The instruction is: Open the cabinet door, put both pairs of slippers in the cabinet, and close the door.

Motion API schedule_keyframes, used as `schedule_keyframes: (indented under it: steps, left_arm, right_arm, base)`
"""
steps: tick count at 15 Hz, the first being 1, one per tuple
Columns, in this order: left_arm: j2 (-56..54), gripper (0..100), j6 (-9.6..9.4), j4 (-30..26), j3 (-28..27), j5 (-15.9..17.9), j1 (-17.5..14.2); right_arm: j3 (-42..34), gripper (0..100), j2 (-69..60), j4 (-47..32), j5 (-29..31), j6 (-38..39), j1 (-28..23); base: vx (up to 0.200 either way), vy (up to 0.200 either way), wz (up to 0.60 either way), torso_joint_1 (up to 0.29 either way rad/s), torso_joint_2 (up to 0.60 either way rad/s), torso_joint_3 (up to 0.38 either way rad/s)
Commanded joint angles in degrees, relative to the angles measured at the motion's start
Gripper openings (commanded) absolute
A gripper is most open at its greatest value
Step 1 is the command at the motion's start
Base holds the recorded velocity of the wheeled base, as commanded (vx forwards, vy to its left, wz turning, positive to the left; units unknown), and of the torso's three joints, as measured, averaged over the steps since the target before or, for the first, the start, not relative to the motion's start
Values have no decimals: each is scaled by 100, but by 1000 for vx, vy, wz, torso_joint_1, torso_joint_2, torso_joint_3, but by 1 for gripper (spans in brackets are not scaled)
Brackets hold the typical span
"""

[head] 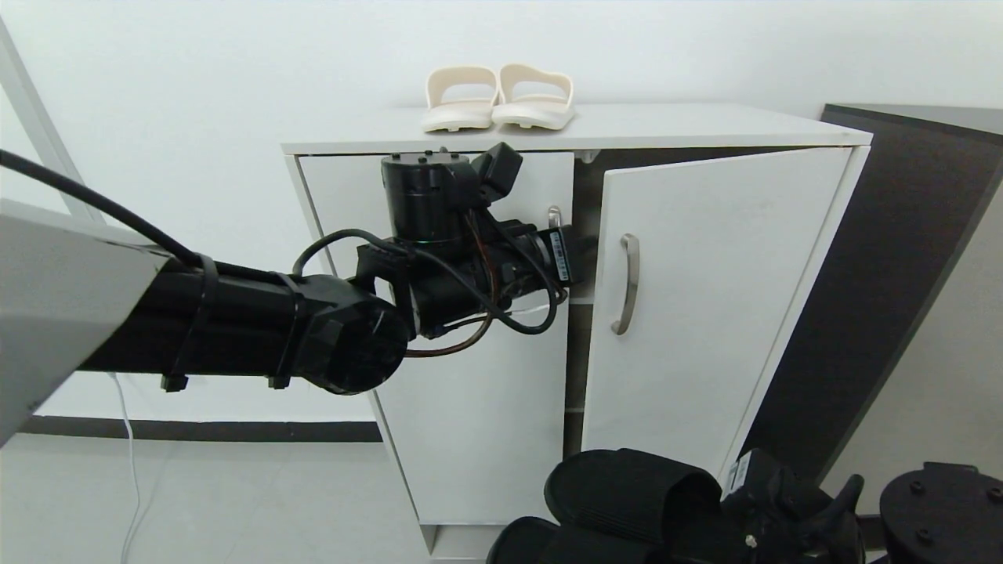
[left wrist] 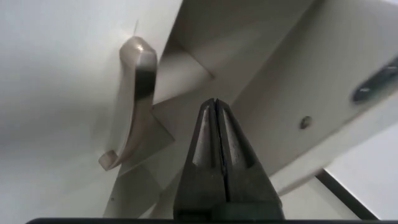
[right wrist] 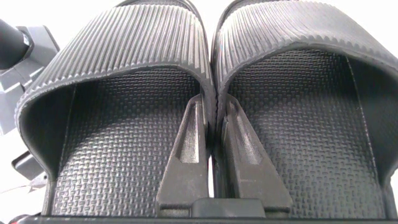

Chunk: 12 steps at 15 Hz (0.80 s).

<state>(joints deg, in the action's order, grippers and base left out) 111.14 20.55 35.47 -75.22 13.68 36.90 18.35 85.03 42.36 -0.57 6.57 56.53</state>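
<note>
Up at the cabinet (head: 705, 125), the left gripper (left wrist: 215, 106) is hovering at the dark gap between the two doors, with its jaws pressed flat together and nothing caught between them. It is sitting just beside the left handle (left wrist: 134, 106), close to it but apart, with the tips pointing past the edge of the left door (head: 470, 407) into the gap. The right door (head: 705, 298) is standing ajar, its top edge angling out from the cabinet front and its own handle (head: 627, 283) hanging free with nothing on it. Low down, near the foot of the cabinet, the right gripper (right wrist: 213, 115) is clamping the black slippers (head: 627, 493). One of the fingers (right wrist: 186, 149) is sitting inside each shoe. The jaws are pinching the two adjoining side walls between them, and only a narrow slit is showing where the walls meet. The black pair is lying side by side in that grip, ribbed straps arching over the textured footbeds and toes pointing left across the front of the cabinet. On top of the cabinet the cream slippers (head: 499, 98) are resting side by side, touching each other, set back toward the wall.
</note>
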Motion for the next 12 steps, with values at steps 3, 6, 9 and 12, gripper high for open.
schedule_keyframes:
  steps: [3,6,9,12]
  left_arm:
    - [136,0,1,126,-55,-23,1]
    - [136,0,1,135,-46,-41,10]
    - [127,0,-16,188,-2,21,362]
    - [241,0,-7,909,51,30,924]
  right_arm:
    - [-86,0,14,-17,5,11,245]
    - [-94,0,14,-17,5,11,333]
    - [-165,0,14,0,5,11,412]
    - [-182,0,14,0,22,11,420]
  base:
    - [-67,0,0,2,-1,1]
    - [-200,0,0,9,2,-6]
    - [-200,0,0,1,1,5]
    - [-200,0,0,1,1,2]
